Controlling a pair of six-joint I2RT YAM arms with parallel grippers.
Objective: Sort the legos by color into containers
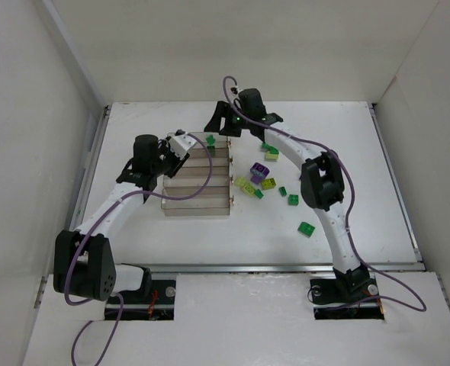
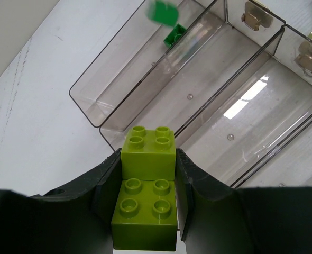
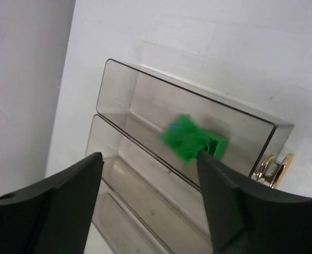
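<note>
White table: containers left of legos.

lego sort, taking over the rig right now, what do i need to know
Left gripper: shut on a yellow-green brick, at the left end of the tray, not yet dropped.
Right gripper: open over the far end bin. A blurred green brick seems to be falling into it.
Done: a settled green brick lies in that bin.
Left: the purple brick, loose yellow-green bricks and loose green bricks on the table right of the tray.
</note>
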